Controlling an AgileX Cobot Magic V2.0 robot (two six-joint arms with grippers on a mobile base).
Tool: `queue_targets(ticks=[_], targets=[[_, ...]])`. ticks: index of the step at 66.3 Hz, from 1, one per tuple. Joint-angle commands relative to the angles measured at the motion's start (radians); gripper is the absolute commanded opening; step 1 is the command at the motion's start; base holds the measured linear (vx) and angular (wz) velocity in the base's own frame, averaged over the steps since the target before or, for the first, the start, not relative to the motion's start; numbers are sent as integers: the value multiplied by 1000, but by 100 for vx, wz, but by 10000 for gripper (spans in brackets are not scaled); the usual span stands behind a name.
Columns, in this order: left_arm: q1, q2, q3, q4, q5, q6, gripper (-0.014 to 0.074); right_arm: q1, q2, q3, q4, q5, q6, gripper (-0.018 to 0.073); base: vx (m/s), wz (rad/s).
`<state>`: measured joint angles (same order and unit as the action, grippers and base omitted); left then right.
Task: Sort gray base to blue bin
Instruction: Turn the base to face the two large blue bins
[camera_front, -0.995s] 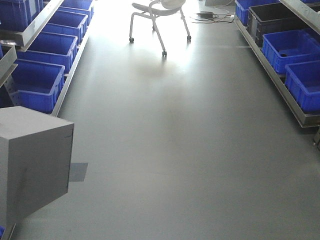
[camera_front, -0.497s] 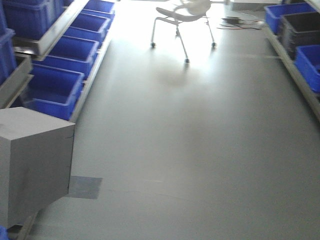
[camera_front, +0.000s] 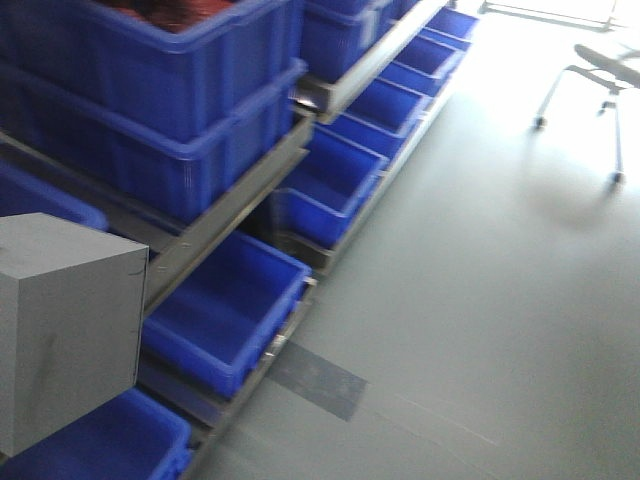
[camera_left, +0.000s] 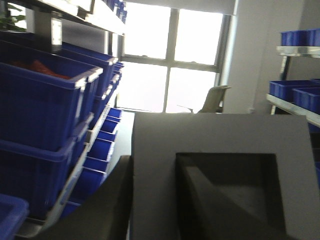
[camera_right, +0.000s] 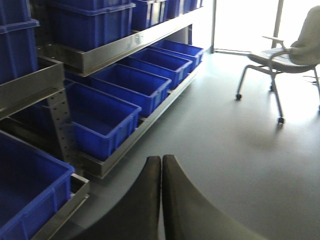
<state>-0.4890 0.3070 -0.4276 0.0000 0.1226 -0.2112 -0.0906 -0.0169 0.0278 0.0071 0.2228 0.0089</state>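
Beside the shelves (camera_front: 232, 212), left gripper (camera_left: 152, 165) clamps the base (camera_front: 60, 330); right gripper (camera_right: 161, 165) closed, empty.
I should centre over a bin (camera_front: 215, 300), then release low.

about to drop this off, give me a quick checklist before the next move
1. Grip: left gripper clamps gray base, one finger in its recess: ok.
2. Spare arm: right gripper shut, empty: ok.
3. Target: nearest blue bin open, nothing seen inside: ok.
4. Alignment: gray base above that bin: cannot tell.
5. Path: chair away from the rack: ok.
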Motion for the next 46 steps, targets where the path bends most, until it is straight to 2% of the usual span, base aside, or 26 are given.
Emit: queue_targets(ticks=[1, 46], targets=[[-4, 6, -29, 0, -107, -6, -6, 0, 15, 2, -7, -73, -9, -5, 22, 84], [-4, 6, -29, 0, -107, -6, -6, 0, 15, 2, -7, -73, -9, -5, 18, 70]])
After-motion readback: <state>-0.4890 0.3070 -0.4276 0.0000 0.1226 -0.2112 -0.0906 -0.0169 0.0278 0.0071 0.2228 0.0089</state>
